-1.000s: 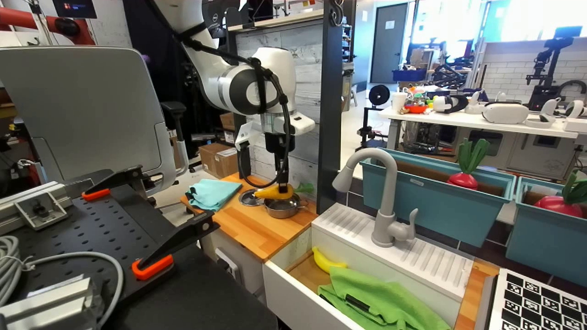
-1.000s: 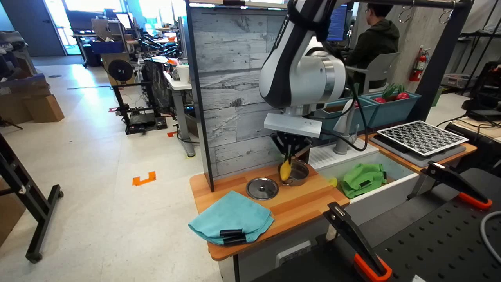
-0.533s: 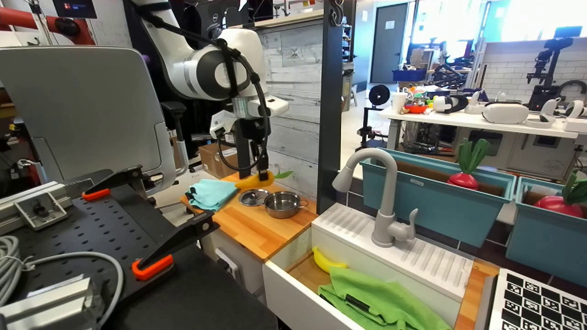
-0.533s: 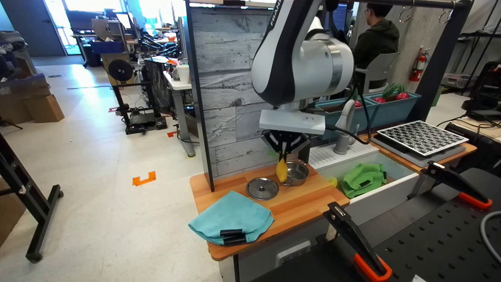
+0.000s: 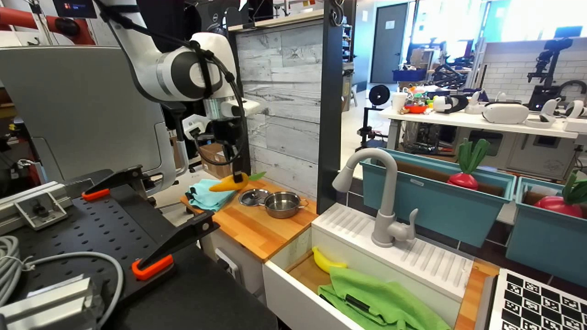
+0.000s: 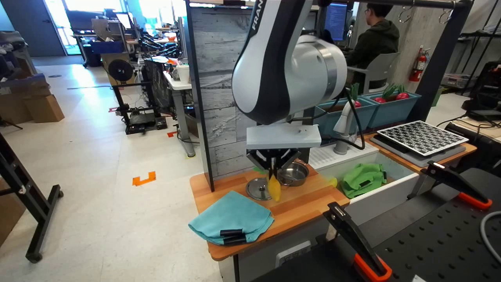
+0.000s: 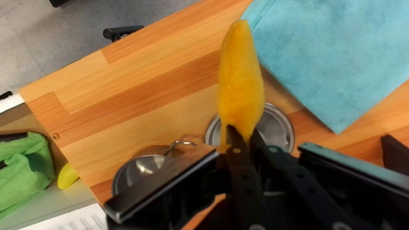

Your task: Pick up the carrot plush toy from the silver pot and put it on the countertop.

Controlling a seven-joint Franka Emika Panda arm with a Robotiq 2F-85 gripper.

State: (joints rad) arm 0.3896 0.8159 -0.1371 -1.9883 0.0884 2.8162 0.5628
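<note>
The fingers (image 7: 238,159) are pinched on the carrot plush toy (image 7: 241,80), pointy end sticking out, and it's up in the air over the wooden table (image 5: 257,231), clear of the silver pot (image 5: 280,211). In the wrist view it overlaps the metal lid (image 7: 278,127) and the edge of the teal cloth (image 7: 326,57). The arm (image 6: 270,78) reads "FRAN" in an exterior view, cut off up top; text on the blue monitor (image 6: 336,23) is too tiny to make out

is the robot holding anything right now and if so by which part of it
Yes, the carrot plush toy, gripped by the pincer at its thick end, close to the green top.
</note>
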